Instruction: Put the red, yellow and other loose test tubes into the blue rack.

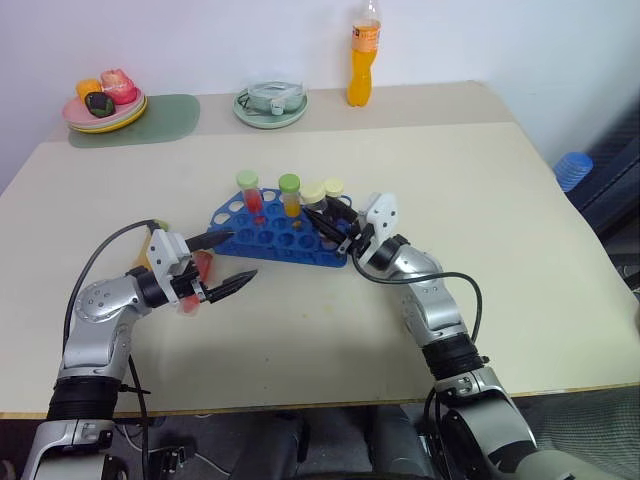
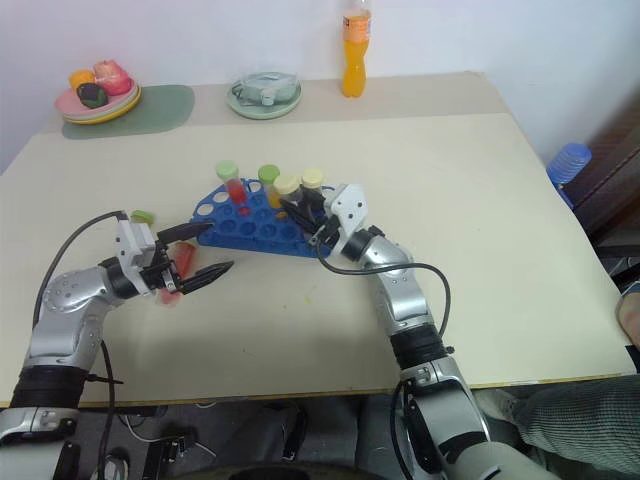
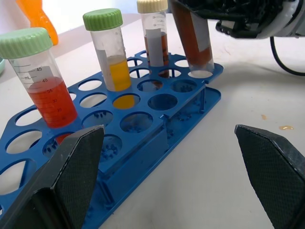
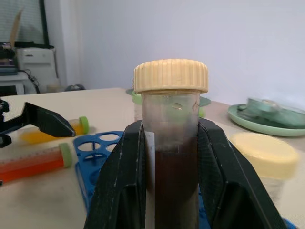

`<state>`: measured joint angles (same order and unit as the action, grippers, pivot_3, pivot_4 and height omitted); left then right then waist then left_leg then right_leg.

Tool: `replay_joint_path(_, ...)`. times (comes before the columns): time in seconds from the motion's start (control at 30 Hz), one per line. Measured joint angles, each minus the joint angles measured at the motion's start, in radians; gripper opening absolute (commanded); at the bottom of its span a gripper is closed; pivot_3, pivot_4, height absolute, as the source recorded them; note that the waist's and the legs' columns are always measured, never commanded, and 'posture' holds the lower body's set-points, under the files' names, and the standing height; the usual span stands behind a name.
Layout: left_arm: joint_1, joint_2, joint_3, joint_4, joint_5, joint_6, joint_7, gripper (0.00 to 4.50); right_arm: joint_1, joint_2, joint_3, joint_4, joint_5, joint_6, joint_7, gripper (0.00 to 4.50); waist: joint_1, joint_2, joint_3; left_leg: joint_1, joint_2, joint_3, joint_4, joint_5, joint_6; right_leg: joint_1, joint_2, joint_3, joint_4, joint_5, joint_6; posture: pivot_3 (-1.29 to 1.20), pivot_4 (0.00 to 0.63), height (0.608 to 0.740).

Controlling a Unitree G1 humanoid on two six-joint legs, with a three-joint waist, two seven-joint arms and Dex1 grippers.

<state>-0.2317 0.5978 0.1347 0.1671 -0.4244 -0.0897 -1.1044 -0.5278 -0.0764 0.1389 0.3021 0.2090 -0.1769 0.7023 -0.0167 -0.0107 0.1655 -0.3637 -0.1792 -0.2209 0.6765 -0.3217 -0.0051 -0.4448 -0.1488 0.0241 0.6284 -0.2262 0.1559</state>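
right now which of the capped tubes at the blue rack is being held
The dark brown clear plastic tube with the cream cap, clamped in the right pincer at the bright blue plastic rack's end hole; the others stand free.

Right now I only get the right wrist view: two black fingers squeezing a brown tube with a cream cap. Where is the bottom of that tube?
Observer: The brown tube in the right end effector has its lower end at a hole at one end of the blue rack.
Operator: Is anything standing in the rack behind it?
Observer: Yes. A red tube, a yellow tube and a second brown tube stand upright in its holes.
Operator: What is the other arm doing?
Observer: The left end effector hovers open and empty near the rack's opposite end.
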Motion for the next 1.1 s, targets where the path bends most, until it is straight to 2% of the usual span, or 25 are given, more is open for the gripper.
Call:
replay_joint_path(0.3, 0.002, 0.000, 0.005, -0.009, 0.000, 0.008, 0.004, 4.50, -0.014, 0.028, 0.004, 0.039, -0.008, -0.016, 0.004, 0.92, -0.004, 0.000, 0.000, 0.010, 0.002, 0.006, -0.009, 0.000, -0.001, 0.001, -0.001, 0.000, 0.000, 0.000, 0.000, 0.00, 0.150, 0.740)
replay_joint_path(1.07, 0.009, -0.021, 0.045, -0.047, -0.045, 0.075, 0.087, 4.50, 0.035, 0.070, -0.040, 0.137, 0.013, -0.178, 0.013, 0.92, -0.001, 0.000, 0.000, 0.010, 0.003, 0.008, -0.010, 0.000, -0.001, 0.001, -0.001, 0.000, 0.000, 0.000, -0.001, 0.00, 0.150, 0.740)
replay_joint_path(1.1, 0.009, -0.022, 0.045, -0.050, -0.046, 0.078, 0.090, 4.50, 0.035, 0.070, -0.044, 0.138, 0.013, -0.178, 0.014, 1.37, -0.001, 0.000, 0.000, 0.010, 0.003, 0.008, -0.010, 0.000, -0.001, 0.001, -0.001, 0.000, 0.000, 0.000, -0.001, 0.00, 0.150, 0.740)
